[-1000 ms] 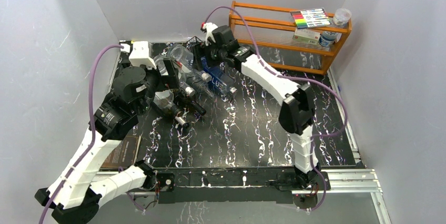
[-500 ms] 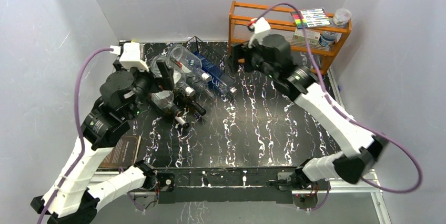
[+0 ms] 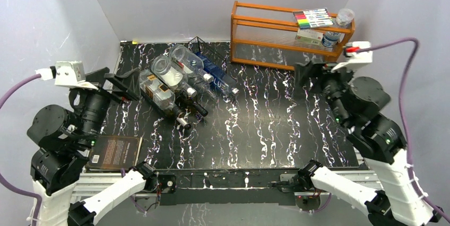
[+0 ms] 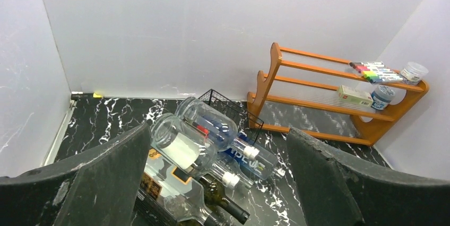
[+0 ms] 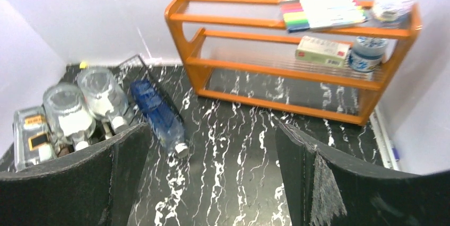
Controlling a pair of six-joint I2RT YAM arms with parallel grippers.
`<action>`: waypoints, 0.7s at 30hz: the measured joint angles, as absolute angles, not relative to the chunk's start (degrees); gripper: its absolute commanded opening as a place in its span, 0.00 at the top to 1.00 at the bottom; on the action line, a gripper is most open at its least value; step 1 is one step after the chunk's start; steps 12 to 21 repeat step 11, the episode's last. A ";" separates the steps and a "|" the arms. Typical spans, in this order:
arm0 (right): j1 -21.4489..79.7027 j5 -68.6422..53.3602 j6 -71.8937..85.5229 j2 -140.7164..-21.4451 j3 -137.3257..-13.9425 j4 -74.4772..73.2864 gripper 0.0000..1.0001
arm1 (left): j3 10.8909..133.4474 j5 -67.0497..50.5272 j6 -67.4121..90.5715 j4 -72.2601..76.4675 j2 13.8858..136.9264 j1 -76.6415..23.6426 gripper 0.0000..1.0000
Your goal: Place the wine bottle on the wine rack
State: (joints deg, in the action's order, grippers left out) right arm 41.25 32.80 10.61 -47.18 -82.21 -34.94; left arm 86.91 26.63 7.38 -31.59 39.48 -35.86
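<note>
Black marbled tabletop (image 3: 265, 125) underfoot: left pincer (image 4: 217, 130) and right pincer (image 5: 212, 128) both gape wide, holding nothing. Clear bottles (image 4: 185, 149) lie on the wire wine rack (image 4: 220, 98) ahead of the left pincer; the blue bottle (image 5: 156, 112) lies ahead-left of the right.

L arm folded high at left side, wrist approx. level; L gripper (image 3: 118, 81) jaws spread wide, nothing held. R arm mirrors at right side; R gripper (image 3: 313, 71) also spread (empty per wrist views).
</note>
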 measured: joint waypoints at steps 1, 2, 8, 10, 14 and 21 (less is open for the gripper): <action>41.25 33.80 10.39 -46.15 -82.76 -35.09 0.02 | 87.68 26.63 7.16 -32.16 39.51 -35.86 0.02; 41.25 34.68 10.17 -45.43 -83.29 -35.09 0.02 | 88.38 26.63 6.98 -32.84 39.55 -35.86 0.02; 41.25 37.87 8.71 -44.60 -85.95 -36.07 0.02 | 91.39 27.81 5.91 -36.07 39.68 -35.86 0.02; 41.25 38.35 8.54 -44.62 -86.08 -36.47 0.02 | 91.68 28.10 5.67 -36.53 39.62 -35.86 0.02; 41.25 38.52 8.51 -44.62 -86.08 -36.64 0.02 | 91.68 28.23 5.52 -36.69 39.57 -35.86 0.02; 41.25 38.52 8.51 -44.62 -86.08 -36.64 0.02 | 91.68 28.23 5.52 -36.69 39.57 -35.86 0.02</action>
